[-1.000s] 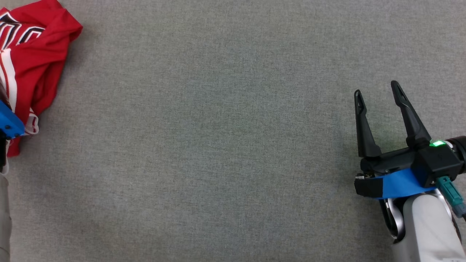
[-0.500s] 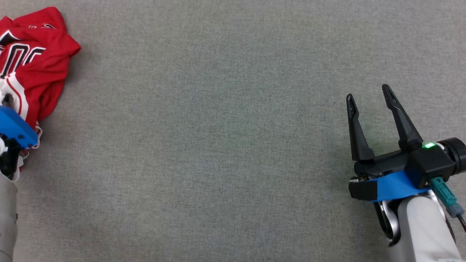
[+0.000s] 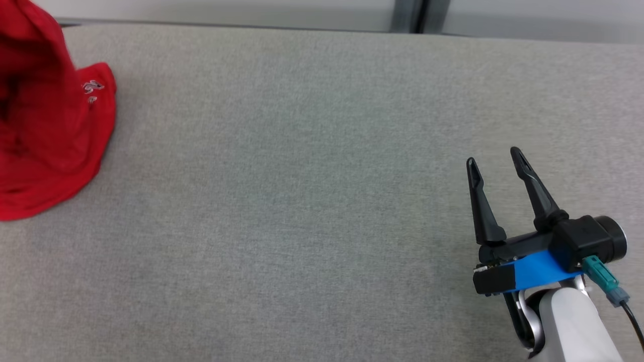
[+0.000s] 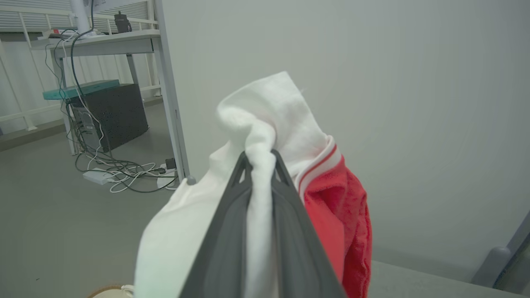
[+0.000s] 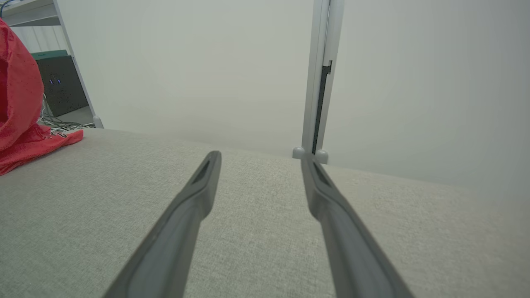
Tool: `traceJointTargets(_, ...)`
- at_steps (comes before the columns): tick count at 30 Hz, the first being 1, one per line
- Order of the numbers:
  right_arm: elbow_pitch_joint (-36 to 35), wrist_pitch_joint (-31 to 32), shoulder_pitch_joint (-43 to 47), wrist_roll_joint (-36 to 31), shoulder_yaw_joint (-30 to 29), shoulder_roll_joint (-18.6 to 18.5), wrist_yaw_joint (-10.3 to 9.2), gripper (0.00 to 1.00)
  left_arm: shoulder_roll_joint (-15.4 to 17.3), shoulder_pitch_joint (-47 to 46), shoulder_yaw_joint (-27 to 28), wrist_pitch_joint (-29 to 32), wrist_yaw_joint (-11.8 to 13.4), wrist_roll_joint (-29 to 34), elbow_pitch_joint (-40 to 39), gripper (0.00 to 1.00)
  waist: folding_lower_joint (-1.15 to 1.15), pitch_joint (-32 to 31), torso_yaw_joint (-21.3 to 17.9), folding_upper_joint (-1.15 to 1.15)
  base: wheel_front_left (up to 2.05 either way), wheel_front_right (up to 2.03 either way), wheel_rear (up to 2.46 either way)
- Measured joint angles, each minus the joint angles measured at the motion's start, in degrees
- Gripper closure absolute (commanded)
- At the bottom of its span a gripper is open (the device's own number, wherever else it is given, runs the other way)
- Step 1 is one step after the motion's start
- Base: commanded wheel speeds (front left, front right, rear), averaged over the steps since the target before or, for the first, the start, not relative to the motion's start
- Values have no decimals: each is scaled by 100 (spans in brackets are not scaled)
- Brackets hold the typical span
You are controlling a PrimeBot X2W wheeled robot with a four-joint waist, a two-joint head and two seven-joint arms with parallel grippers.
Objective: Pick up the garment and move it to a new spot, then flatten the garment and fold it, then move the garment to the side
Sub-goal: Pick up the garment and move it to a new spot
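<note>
Left gripper [image 4: 259, 155] jaws were clamped on a white fold of the jersey [image 4: 269, 107], with fabric bunched between and above the fingertips. Right gripper [image 3: 493, 156] jaws were spread wide, nothing between them.

Jersey: red, with a white panel and red-and-white striped trim just beside the pinch point. In the left wrist view it draped down both sides of the fingers, white on one side and red on the other. In the head view it was at the far left edge. The red cloth rose off the surface in a cone, the lower part was spread on the table, and a small white print showed near its far corner. In the right wrist view the red cloth hung at the left edge, with its bottom part lying on the tabletop.

Right gripper sat at the lower right of the head view, well apart from the jersey, fingers pointing away from the robot. It was low over the table; not touching it.

Table [image 3: 302, 176]: grey woven fabric cover, flat, far edge visible at the top of the head view.

Room: pale partition wall [image 5: 186, 62] right behind the far edge, with a vertical post [image 5: 321, 74] at a panel joint. Past the wall's end, in the left wrist view:
- grey floor [image 4: 54, 231]
- a desk [image 4: 103, 41]
- a black computer tower [image 4: 109, 114] under the desk, with a teal item [image 4: 78, 89] on top
- loose cables [image 4: 128, 176] and a white power strip [image 4: 96, 177] on the floor
</note>
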Motion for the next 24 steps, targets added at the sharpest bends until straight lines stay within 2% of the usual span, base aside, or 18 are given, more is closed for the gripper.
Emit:
traceJointTargets(3,41,-2,50,175,-5,-3,0,0,-131,-247,-67,-25,-1,-112,-583,100,0,-184,-92,0,0,0,0)
traceJointTargets(8,23,-3,163,396,26,-2,0,0,-224,-406,-519,-4,-1,-252,-1704,100,-1,-386,-349,0,0,0,0)
traceJointTargets(13,7,-4,186,633,96,-3,0,0,-330,-541,-931,376,-2,-252,-2613,100,1,-468,-724,0,0,0,0)
traceJointTargets(16,44,-8,242,775,102,-2,0,0,-550,-597,-1139,656,-2,-438,-3107,100,0,-516,-977,0,0,0,0)
traceJointTargets(24,34,-8,254,1138,130,-4,0,0,-1065,-681,-1804,1072,-2,-398,-3743,100,1,-554,-1663,0,0,0,0)
